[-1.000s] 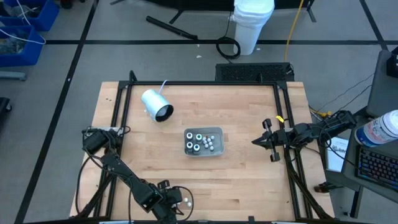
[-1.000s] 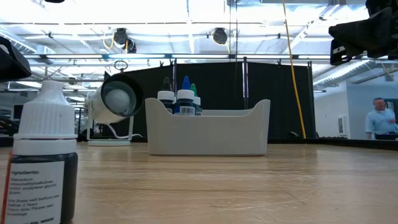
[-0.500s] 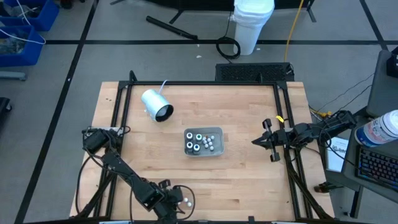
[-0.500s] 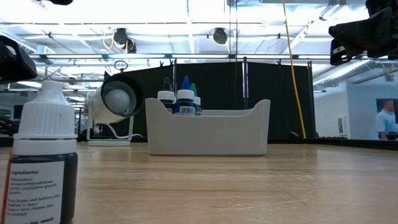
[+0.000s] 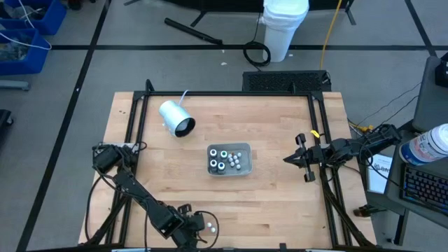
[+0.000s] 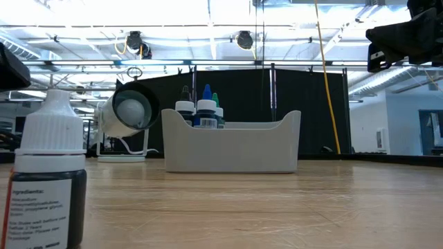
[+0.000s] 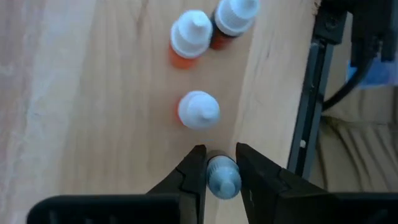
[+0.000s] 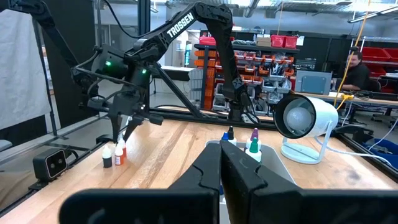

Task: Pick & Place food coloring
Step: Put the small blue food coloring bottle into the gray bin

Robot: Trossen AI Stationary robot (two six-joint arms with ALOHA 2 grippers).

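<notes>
Left gripper (image 7: pixel 221 167), at the high view's bottom edge, has its fingers pinched on a pale-capped food coloring bottle (image 7: pixel 223 178); three more bottles (image 7: pixel 199 110) stand nearby. Right gripper (image 5: pixel 292 159) hangs closed at right.

From up here I see a grey floor (image 5: pixel 63 77) crossed by dark lines, a white bucket (image 5: pixel 285 28) standing past the table's far edge, and blue bins (image 5: pixel 28 31) at the far left. A keyboard (image 5: pixel 423 189) sits on a desk to the right. At table height I look into a black curtain (image 6: pixel 304 114) under bright ceiling lights (image 6: pixel 208 12). Orange shelving (image 8: pixel 208 68) fills the back, and a person (image 8: pixel 356 65) sits at a monitor (image 8: pixel 312 82).
</notes>
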